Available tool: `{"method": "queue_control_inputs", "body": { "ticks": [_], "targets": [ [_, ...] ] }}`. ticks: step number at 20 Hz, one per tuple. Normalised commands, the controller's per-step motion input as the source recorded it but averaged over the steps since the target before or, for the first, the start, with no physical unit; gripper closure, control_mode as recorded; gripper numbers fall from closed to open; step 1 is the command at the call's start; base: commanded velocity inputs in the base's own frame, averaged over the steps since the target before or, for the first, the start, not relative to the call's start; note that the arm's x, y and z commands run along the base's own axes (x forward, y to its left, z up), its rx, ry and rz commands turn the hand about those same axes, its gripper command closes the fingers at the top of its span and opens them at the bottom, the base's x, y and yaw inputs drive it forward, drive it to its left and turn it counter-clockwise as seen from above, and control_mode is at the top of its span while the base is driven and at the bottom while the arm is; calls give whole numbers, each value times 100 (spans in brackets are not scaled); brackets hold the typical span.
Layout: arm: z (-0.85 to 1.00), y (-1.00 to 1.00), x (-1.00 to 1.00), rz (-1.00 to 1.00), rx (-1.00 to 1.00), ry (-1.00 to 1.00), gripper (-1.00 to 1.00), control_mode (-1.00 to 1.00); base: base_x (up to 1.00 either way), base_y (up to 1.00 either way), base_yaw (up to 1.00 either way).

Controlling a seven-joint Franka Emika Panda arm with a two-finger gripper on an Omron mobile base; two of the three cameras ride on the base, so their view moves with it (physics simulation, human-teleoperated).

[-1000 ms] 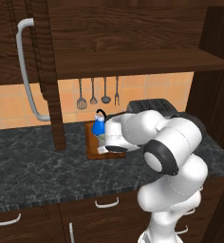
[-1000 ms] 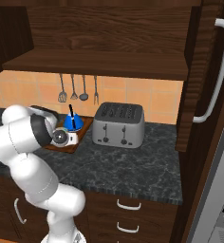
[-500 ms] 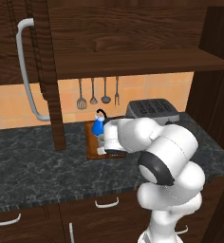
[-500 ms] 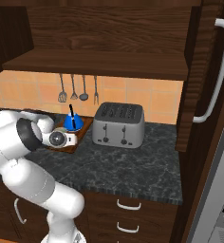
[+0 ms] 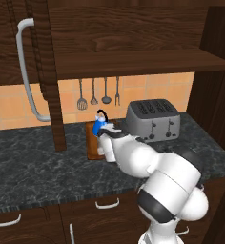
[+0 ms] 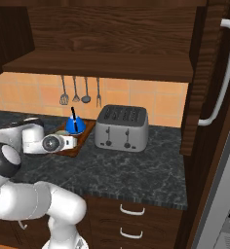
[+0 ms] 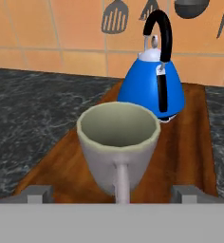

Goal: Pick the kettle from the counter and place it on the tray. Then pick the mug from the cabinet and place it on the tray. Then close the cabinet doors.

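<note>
1. Mug (image 7: 117, 148) stands upright on the tray (image 7: 192, 142), handle facing the hand camera, with the kettle (image 7: 154, 85) just behind it on the same board. Both placements look done, to judge from how things lie.

2. Gripper (image 7: 112, 193): the two finger tips (image 7: 38, 193) stand spread wide, one either side of the mug and apart from its wall. Nothing is pinched.

3. Step in hand, as I judge it: clear the hand from the mug, then go for the cabinet doors (image 5: 47, 81).

4. To do it well: draw the hand straight back along its own axis, away from the mug, keeping the fingers wide so that neither tip catches the handle or the rim. Do not sweep sideways while the tips flank the mug; a nudge could tip it or push it into the kettle.

5. Lift only once the tips are past the mug's handle. The toaster (image 6: 122, 127) stands near the tray on the counter (image 6: 136, 170), so retreat away from it.

6. Door closing: the bar handle (image 5: 27, 71) of one door and the handle (image 6: 219, 73) of the other are well apart, so two separate pushes seem needed.

7. Hard to make out: in the left base view the arm covers the mug and most of the tray; the kettle peeks above it.

8. In the right base view the hand (image 6: 53, 143) hides the mug. Both doors are cut off at the frame edges.

9. Mug's base contact with the tray is partly hidden behind the handle in the hand view; flat seating is assumed, not confirmed.
</note>
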Motion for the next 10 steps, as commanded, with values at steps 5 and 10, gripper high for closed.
{"method": "queue_control_inputs", "body": {
  "ticks": [5, 10],
  "targets": [
    [62, -20, -20, -1, 0, 4, -100, -100, 0, 0, 0],
    [76, -9, -15, -5, 0, 14, -100, -100, 0, 0, 0]
  ]
}}
